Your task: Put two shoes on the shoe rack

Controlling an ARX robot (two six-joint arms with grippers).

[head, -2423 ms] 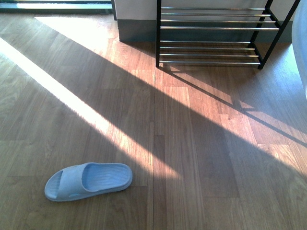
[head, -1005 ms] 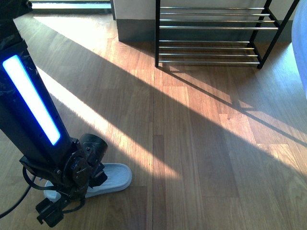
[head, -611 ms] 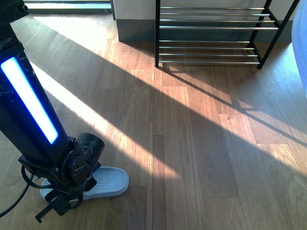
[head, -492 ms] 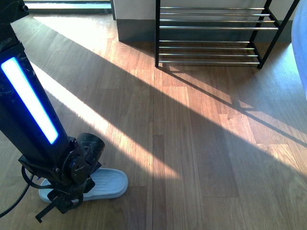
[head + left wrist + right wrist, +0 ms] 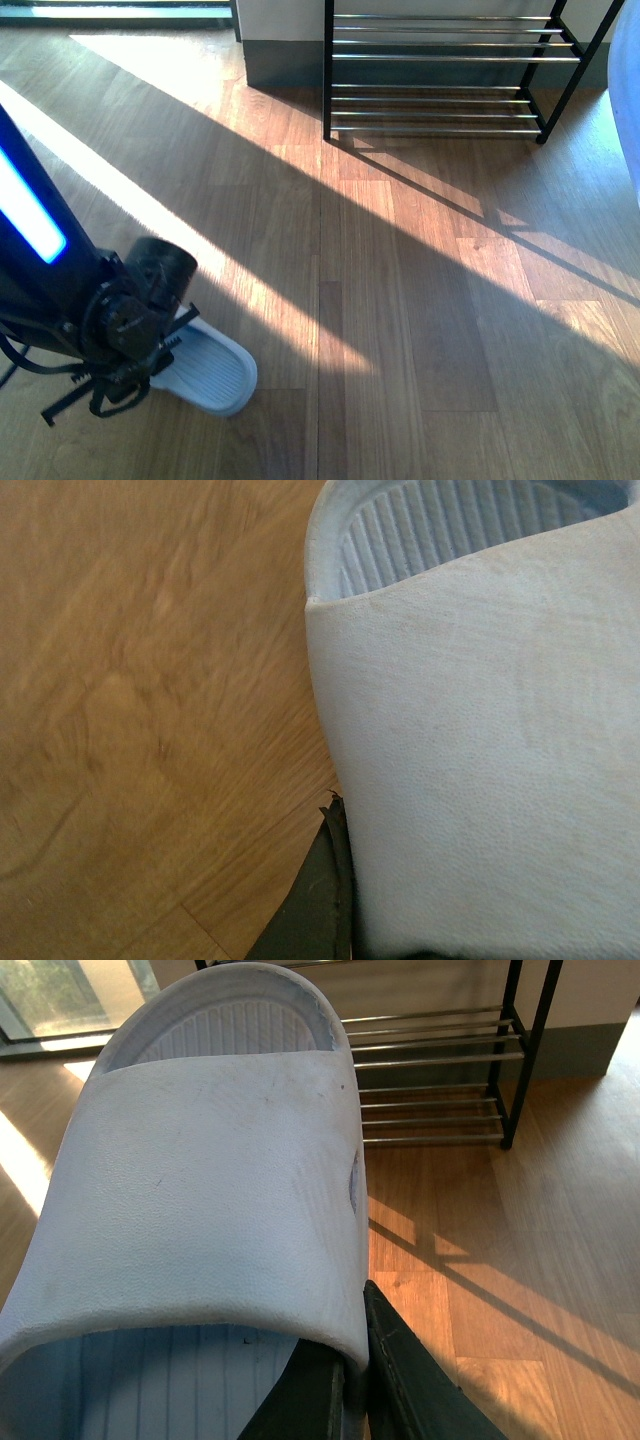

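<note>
My left gripper (image 5: 150,365) is shut on a pale blue slide sandal (image 5: 210,372) at the front left of the wooden floor; its heel end sticks out from under the wrist. In the left wrist view the sandal's strap (image 5: 480,740) fills the right half of the frame and one dark finger (image 5: 315,900) presses its edge. My right gripper (image 5: 350,1375) is shut on the strap edge of a second pale blue slide sandal (image 5: 210,1180), held above the floor; this arm is out of the front view. The shoe rack (image 5: 440,75) stands at the back right, also in the right wrist view (image 5: 440,1070). No sneakers show.
A grey baseboard and white wall (image 5: 285,55) run behind the rack. A window sill (image 5: 120,12) is at the back left. A pale curved object (image 5: 628,90) edges in at the right. Sunlit bands cross the floor (image 5: 420,280).
My left arm came in and closed on the sandal. Since half a second ago the wrist has drawn left and up, and the sandal has turned so that its heel points to the front right.
</note>
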